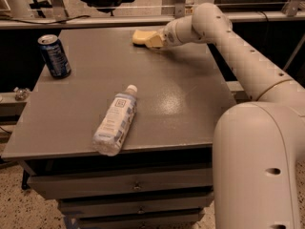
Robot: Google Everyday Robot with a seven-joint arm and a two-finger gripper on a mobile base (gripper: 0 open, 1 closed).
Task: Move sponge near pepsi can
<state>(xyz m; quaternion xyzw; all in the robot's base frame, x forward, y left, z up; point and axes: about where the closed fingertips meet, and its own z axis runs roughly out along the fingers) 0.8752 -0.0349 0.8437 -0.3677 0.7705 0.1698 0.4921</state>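
My jaws are clamped on the sponge (141, 36), well right of the can (55, 56) and farther back on the table (157, 104). Grasp done; the carry to the can remains.

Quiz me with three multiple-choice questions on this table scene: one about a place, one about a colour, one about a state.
1. Where over the table is the pincer?
A. at the near edge
B. at the far side, at the sponge
C. at the left edge

2. What colour is the pepsi can?
A. red
B. green
C. dark blue

3. How is the bottle placed?
A. lying on its side
B. standing upright
C. upside down

Answers:
1 B: the arm ends at the sponge on the far side.
2 C: its body is dark blue with a silver top.
3 A: it lies flat on the table.
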